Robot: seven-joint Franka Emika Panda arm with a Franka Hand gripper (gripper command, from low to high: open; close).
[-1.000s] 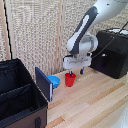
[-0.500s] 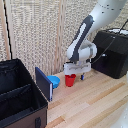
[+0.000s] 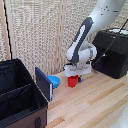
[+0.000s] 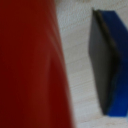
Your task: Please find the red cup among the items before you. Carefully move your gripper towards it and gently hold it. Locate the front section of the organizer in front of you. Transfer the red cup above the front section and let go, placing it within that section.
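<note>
Blue bowl [image 3: 54, 80] and an upright blue-edged panel [image 3: 44, 84] sit beside the jaws, toward the organizer [image 3: 20, 97]. Upright on the wooden table [image 3: 95, 102], the red cup [image 3: 73, 81] stands directly under the gripper [image 3: 76, 76]; the jaws are closing. Overhead, the arm arches down.

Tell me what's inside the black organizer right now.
The organizer shows only an inner divider and dark lining; nothing can be seen in it, though its near wall hides part of the floor. The red cup stands outside on the table, directly under the gripper.
</note>
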